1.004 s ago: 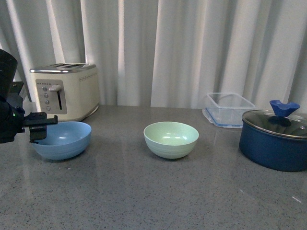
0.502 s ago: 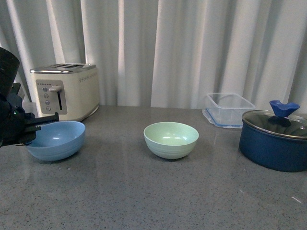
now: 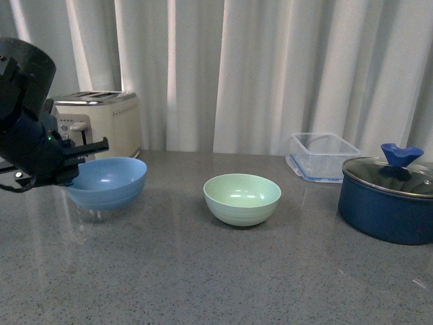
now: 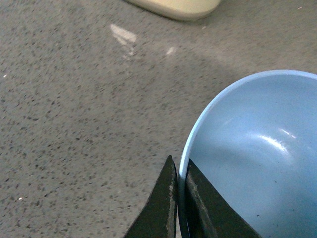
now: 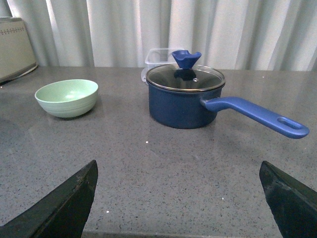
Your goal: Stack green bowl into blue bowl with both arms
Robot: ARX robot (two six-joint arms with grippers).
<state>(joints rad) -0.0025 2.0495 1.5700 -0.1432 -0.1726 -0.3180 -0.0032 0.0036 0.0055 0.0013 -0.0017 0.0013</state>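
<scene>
The blue bowl (image 3: 108, 181) hangs a little above the grey counter at the left, held by its near-left rim in my left gripper (image 3: 73, 170), which is shut on it. In the left wrist view the two black fingers (image 4: 166, 198) pinch the bowl's rim (image 4: 247, 148). The green bowl (image 3: 241, 198) stands upright on the counter in the middle, apart from the blue one; it also shows in the right wrist view (image 5: 66, 97). My right gripper (image 5: 178, 198) is open and empty, low over the counter's front right, out of the front view.
A cream toaster (image 3: 101, 122) stands behind the blue bowl. A clear plastic container (image 3: 323, 156) and a dark navy pot with a glass lid (image 3: 389, 200) stand at the right; the pot's long handle (image 5: 257, 115) points towards the right arm's side. White curtains hang behind.
My left gripper has lifted the blue bowl off the counter and carried it up and to the right, towards the green bowl. The green bowl has not moved.
</scene>
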